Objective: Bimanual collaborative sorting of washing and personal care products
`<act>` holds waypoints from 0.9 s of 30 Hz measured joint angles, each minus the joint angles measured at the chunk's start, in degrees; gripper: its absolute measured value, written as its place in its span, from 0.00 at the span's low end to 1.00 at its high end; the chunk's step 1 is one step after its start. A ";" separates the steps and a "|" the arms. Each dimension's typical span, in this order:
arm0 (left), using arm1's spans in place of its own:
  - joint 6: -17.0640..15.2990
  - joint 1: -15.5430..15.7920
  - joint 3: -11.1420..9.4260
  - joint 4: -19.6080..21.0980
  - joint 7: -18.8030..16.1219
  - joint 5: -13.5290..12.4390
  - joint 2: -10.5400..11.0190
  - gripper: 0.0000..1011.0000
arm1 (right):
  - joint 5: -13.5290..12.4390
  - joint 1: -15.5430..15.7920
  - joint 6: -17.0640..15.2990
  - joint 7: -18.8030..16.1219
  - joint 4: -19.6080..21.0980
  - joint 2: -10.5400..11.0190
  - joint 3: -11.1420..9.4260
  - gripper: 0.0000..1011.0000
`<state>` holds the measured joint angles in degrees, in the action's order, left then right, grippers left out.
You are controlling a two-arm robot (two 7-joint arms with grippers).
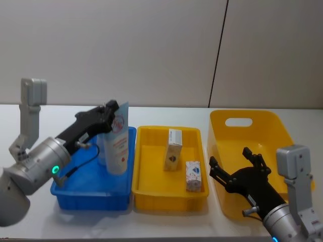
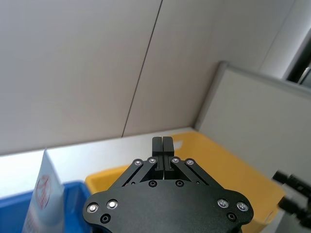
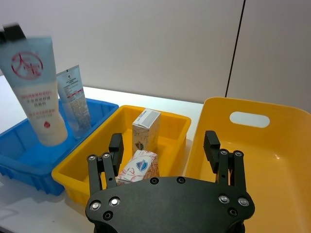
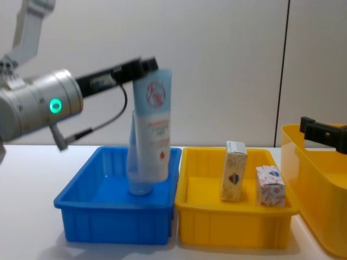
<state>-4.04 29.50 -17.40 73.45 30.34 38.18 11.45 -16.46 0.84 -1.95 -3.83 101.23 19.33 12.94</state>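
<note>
The left gripper is closed on the large tube's (image 1: 117, 138) crimped top. The tube is held near the blue bin's (image 1: 91, 197) right wall. The right gripper (image 3: 163, 143) is spread and empty at the large yellow bin's (image 1: 252, 132) left edge. It is presumably readied for the carton (image 1: 173, 149) or patterned box (image 1: 193, 175) in the middle bin (image 1: 151, 194).

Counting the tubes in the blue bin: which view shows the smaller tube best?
The right wrist view: the smaller tube stands in plain sight beside the large tube in the blue bin. Head and chest views have the large tube covering most of it.
</note>
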 joint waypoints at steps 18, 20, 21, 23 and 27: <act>-6.10 4.40 -0.15 2.66 5.43 6.42 0.36 0.00 | 0.00 0.00 0.00 0.00 0.00 0.00 0.00 0.99; -7.08 4.74 -0.52 2.66 6.22 7.15 0.33 0.00 | 0.00 0.00 0.00 0.00 0.00 0.00 0.00 0.99; -7.41 4.85 -0.65 2.64 6.50 7.40 0.31 0.00 | 0.00 0.00 0.00 0.00 0.00 0.00 0.00 0.99; -8.46 5.20 -1.20 2.40 7.44 8.16 0.25 0.00 | 0.00 0.00 0.00 0.00 0.00 0.00 0.00 0.99; -9.93 5.60 -2.17 1.75 8.84 9.13 0.01 0.00 | 0.00 -0.01 0.00 0.00 0.00 0.00 0.00 0.99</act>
<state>-13.97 35.11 -19.57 75.19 39.17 47.31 11.46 -16.46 0.83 -1.95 -3.83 101.23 19.34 12.94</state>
